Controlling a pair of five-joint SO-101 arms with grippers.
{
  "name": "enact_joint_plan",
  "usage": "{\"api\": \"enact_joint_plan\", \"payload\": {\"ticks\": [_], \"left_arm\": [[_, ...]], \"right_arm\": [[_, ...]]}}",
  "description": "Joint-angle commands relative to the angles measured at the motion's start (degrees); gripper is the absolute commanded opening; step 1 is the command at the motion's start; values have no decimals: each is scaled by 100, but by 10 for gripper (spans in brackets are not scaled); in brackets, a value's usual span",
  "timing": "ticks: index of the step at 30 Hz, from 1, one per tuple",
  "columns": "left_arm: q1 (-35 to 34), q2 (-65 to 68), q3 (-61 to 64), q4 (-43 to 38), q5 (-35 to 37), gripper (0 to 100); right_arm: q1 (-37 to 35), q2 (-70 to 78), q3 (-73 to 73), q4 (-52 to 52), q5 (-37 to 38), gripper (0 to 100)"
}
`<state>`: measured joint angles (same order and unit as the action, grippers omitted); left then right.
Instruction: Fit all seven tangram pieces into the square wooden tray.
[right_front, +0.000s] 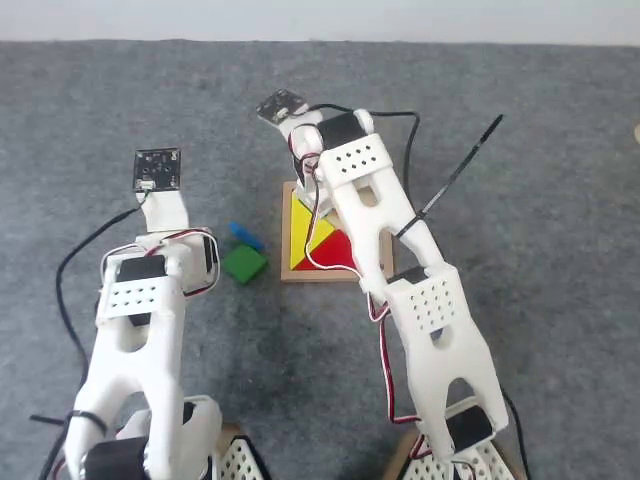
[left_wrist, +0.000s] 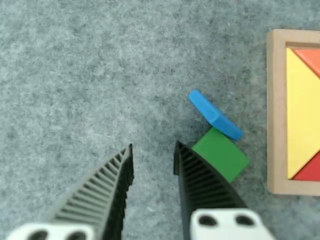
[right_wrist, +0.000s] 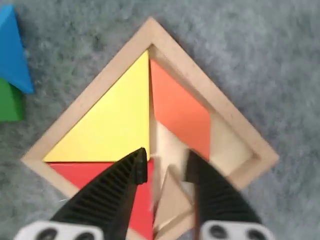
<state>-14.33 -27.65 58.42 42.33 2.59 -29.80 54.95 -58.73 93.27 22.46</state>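
Pale triangle (right_wrist: 170, 197) at the right gripper (right_wrist: 167, 152), held or loose I cannot tell, should square to the orange piece (right_wrist: 177, 110) before seating.

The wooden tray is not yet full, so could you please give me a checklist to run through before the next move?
1. Left gripper open: ok, jaws apart above the carpet.
2. Green square within reach: ok, right beside the left gripper.
3. Green square free of neighbours: not ok, the blue piece touches it.
4. Room in the wooden tray: ok, bare wood beside the orange piece.
5. Tray unobstructed: not ok, the right gripper hangs over it.
6. Right gripper empty: cannot tell.
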Motion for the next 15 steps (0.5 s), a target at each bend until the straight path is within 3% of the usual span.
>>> {"api": "enact_joint_plan", "payload": {"ticks": [1,12,15], "left_arm": [[35,-18,-40,-105,-79,134],[35,-18,-40,-105,-79,134],[35,-18,-40,-105,-79,134]], "right_arm": [[48,57,-44,-189,343,317],[207,725,-202,-268,369,257],[180,822,-202,-110,360,186]]}}
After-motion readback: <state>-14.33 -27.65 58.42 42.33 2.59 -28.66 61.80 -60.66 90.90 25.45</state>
